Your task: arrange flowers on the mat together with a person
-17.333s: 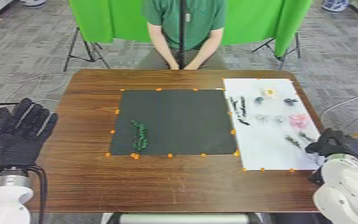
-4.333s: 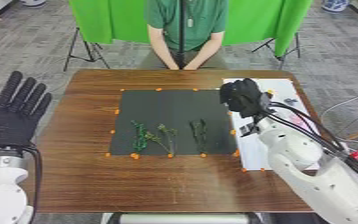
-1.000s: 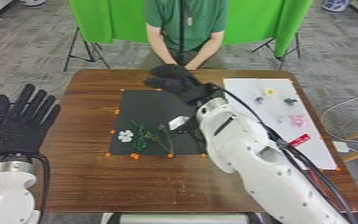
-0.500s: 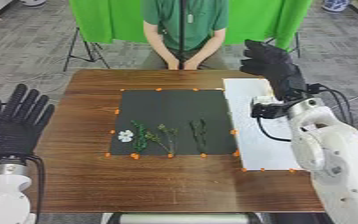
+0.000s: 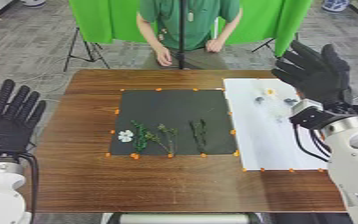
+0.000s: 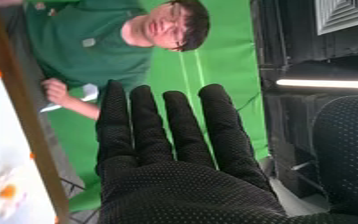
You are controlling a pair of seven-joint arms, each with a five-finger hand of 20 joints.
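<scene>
In the head view my right hand (image 5: 318, 72) is raised, fingers straight, over the far right table corner; in the right wrist view this hand (image 6: 189, 187) is open and holds nothing. My left hand (image 5: 7, 122) is open beside the table's left edge. On the dark mat (image 5: 167, 107) lie a white flower (image 5: 126, 136), a green leafy sprig (image 5: 140, 136), a thin branching sprig (image 5: 167, 139) and a dark green stem (image 5: 198, 135). The white sheet (image 5: 264, 145) bears a white-and-yellow flower (image 5: 270, 92) and small bluish blooms (image 5: 260, 100).
The brown wooden table (image 5: 140, 185) surrounds the mat, with orange markers along the mat and sheet edges. A person (image 5: 189, 30) is at the far side, hands near the lap, not touching the flowers.
The white flower, thin sprig and dark stem have joined the leafy sprig on the mat. My right hand has moved up from beside the white sheet's near right corner to the far right. The person's hands have parted.
</scene>
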